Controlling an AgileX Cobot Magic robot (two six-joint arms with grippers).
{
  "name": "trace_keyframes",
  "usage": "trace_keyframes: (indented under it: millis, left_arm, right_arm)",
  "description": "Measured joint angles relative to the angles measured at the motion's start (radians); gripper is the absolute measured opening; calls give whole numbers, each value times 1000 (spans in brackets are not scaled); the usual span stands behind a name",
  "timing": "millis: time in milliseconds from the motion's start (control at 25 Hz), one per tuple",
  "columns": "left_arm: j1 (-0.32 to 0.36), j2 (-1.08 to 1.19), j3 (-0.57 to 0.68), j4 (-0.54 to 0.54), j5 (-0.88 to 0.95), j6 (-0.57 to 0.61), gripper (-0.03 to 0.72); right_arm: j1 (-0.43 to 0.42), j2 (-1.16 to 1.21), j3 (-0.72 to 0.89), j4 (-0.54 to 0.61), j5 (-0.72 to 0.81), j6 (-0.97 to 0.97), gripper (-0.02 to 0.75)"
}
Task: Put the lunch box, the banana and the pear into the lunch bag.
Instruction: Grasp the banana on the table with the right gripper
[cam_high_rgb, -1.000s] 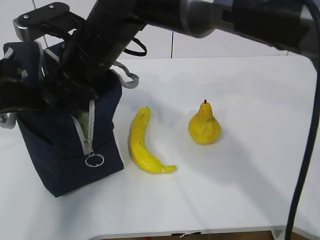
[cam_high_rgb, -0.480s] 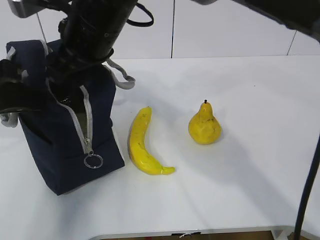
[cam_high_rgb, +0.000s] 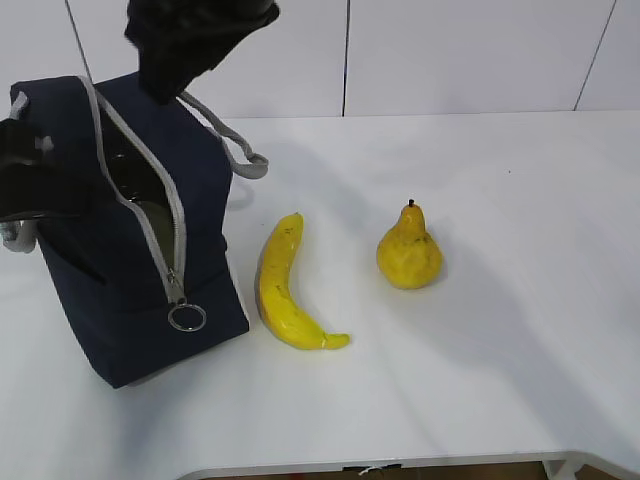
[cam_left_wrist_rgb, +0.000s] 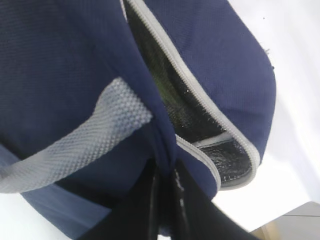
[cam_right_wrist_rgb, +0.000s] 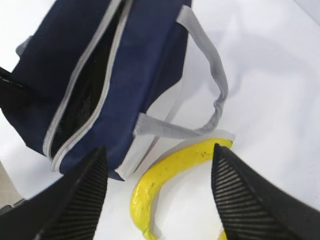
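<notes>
The navy lunch bag (cam_high_rgb: 130, 260) stands at the left with its grey zipper open. A pale green patch inside the opening (cam_high_rgb: 152, 218) looks like the lunch box lid; the rest of the box is hidden. My left gripper (cam_left_wrist_rgb: 165, 172) is shut on the bag's fabric edge beside the grey handle (cam_left_wrist_rgb: 75, 140). The banana (cam_high_rgb: 283, 290) lies just right of the bag, and the pear (cam_high_rgb: 408, 252) stands upright further right. My right gripper (cam_right_wrist_rgb: 159, 148) hangs open and empty, high above the banana (cam_right_wrist_rgb: 170, 172) and the bag's right side (cam_right_wrist_rgb: 145, 75).
The right arm's black end (cam_high_rgb: 195, 35) hangs above the bag at the frame's top. A ring pull (cam_high_rgb: 187, 318) dangles at the zipper's lower end. White tabletop (cam_high_rgb: 480, 380) stretches right of the pear, and the table's front edge (cam_high_rgb: 400, 463) is near.
The right arm has lifted up out of the bag's opening, leaving the unzipped mouth uncovered. The left gripper, banana and pear have not moved.
</notes>
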Motion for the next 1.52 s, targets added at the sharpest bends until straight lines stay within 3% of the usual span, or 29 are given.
trace_keyframes:
  millis: [400,920,1240,1520]
  left_arm:
    - [0,0,0,6,-6,8,-14]
    - [0,-8,0,38,-2,20,-14]
    - [0,-17,0,45,19,22,-14]
    - [0,-17,0,48,28,22,-14]
  right_arm:
    - [-123,-169,161,56,3,50,531]
    - [-132,-327,463,76,-12,63,531]
    - [-132,-483,786,121,-224,47,531]
    - [-132,-602,1098,273,-476,-101,531]
